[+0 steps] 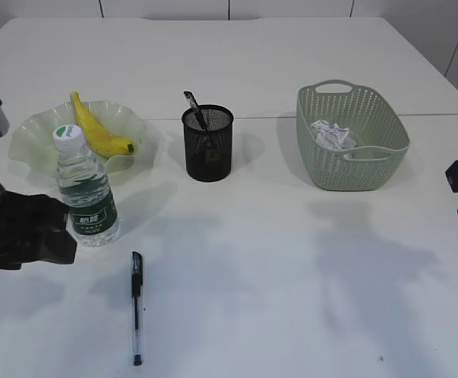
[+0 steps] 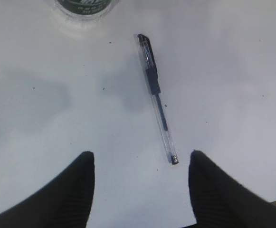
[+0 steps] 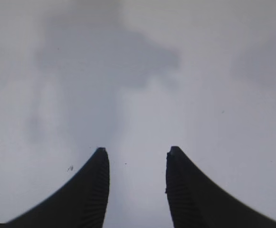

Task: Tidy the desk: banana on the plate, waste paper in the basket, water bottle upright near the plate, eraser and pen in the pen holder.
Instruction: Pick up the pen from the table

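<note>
Desk tidying stands partly complete: the banana lies in the ruffled pale green plate at far left, and the water bottle stands upright just near of that plate, white cap on top. A crumpled ball of waste paper sits inside the sage-green basket at far right. Between plate and basket stands the black mesh pen holder, a dark pen-like item leaning out of its rim. One pen lies flat on the bare white tabletop at near left, apart from the bottle. The left gripper hovers over the desk with its jaws spread wide, the pen's tip lying between them and nothing gripped. The right gripper, at the right edge of the scene, hangs above bare tabletop, jaws parted and empty.
</note>
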Robot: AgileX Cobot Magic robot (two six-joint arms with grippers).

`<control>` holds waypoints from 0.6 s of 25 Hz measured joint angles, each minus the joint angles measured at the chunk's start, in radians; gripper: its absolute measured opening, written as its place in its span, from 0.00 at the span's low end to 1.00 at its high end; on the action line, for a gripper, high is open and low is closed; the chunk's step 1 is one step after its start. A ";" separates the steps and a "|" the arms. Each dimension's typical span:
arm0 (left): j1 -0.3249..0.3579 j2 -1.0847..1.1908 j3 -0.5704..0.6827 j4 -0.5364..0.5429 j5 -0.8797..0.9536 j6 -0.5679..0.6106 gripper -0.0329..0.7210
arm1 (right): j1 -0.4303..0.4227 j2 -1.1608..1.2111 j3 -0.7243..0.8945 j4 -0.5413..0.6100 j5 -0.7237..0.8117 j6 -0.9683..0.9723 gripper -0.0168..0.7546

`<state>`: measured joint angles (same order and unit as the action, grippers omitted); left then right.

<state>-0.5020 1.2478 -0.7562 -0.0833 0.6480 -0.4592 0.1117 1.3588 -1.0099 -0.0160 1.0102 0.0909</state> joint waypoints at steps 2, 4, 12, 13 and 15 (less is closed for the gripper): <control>-0.011 0.031 -0.032 0.012 0.000 -0.019 0.62 | 0.000 0.000 0.000 0.000 0.000 0.000 0.42; -0.015 0.072 -0.068 0.015 0.009 -0.025 0.62 | 0.000 0.000 0.000 -0.002 0.000 0.002 0.42; -0.077 0.246 -0.221 0.028 0.037 -0.072 0.62 | 0.000 0.000 0.000 -0.006 0.002 0.002 0.42; -0.094 0.270 -0.235 0.039 0.037 -0.089 0.62 | 0.000 0.000 0.000 -0.006 0.002 0.002 0.42; -0.133 0.317 -0.261 0.071 0.032 -0.139 0.62 | 0.000 0.000 0.000 -0.006 0.002 0.002 0.42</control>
<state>-0.6354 1.5650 -1.0168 -0.0120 0.6796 -0.5986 0.1117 1.3588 -1.0099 -0.0223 1.0124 0.0926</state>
